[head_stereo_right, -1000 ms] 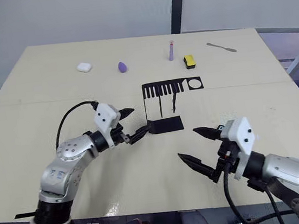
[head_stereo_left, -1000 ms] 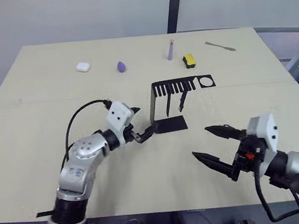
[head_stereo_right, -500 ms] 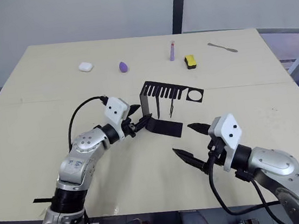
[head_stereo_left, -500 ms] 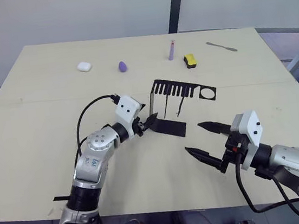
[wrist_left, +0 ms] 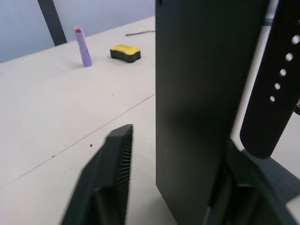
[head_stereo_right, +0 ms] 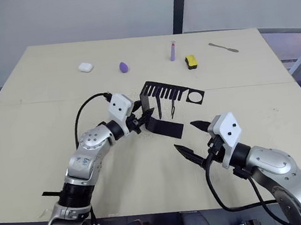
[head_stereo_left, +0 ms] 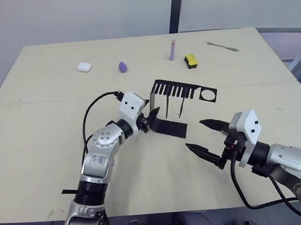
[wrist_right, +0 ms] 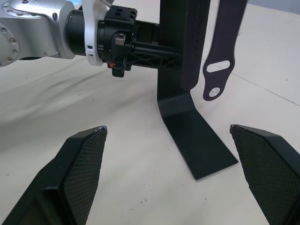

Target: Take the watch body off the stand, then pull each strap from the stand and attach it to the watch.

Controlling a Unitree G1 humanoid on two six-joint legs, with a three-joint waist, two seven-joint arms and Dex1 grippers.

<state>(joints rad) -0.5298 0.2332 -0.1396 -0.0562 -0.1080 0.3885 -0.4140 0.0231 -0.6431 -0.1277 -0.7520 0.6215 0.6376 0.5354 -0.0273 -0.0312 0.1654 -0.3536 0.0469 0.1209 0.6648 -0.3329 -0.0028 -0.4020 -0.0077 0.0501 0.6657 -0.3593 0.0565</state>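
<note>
Right gripper [head_stereo_left: 202,137]: nearest item, on the near right of the stand and apart from it. Fingers spread wide, holding nothing, aimed at the stand's foot.

Left gripper [head_stereo_right: 143,118]: at the stand's left side. Fingers set either side of the upright wall, one outside it and one behind it; whether they press the metal cannot be told.

Stand [head_stereo_left: 169,125]: black bent bracket at mid-table, flat foot on the table, upright wall at its left end, slotted top plate with a round hole reaching right.

Straps [head_stereo_left: 175,104]: two dark bands hanging from the slots of the top plate, above the foot, one with punched holes. Both remain on the stand.

Watch body: not made out on the stand or elsewhere; its place cannot be told.

Beyond the stand, far side of the table: white case [head_stereo_left: 83,67], purple egg shape [head_stereo_left: 122,66], purple tube [head_stereo_left: 171,50], yellow-and-black block [head_stereo_left: 190,60], grey flat tool [head_stereo_left: 222,46].

Step in hand, as judged: bracing the stand with the left gripper before drawing a strap. Next move calls for the right gripper to reach in over the foot, close on a strap's free end and pull it down out of its slot while the wall is held firm.
</note>
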